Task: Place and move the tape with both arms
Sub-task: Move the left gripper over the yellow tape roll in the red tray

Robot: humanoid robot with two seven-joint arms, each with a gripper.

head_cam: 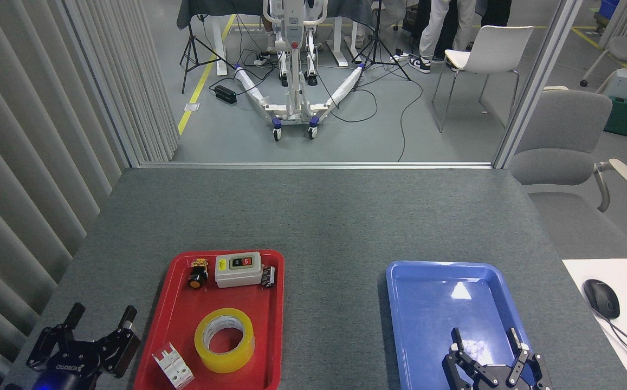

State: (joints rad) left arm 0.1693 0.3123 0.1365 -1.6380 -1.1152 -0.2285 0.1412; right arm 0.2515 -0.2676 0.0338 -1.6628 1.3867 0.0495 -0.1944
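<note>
Left claw (100, 324) spread wide, empty, well above the tabletop (313, 216). Just right of it, red tray (153, 346) holding the tape (224, 339), flat and untouched. Further right, blue tray (400, 303) bare, right claw (488, 342) spread above its near end. Apparently nothing done yet: grasp, handover and placing all remain.

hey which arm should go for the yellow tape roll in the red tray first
Probably the left. The tape lies flat in the red tray, and the left gripper hovers open just beside that tray's left edge. The right gripper, also open, sits over the blue tray, farther away.
</note>
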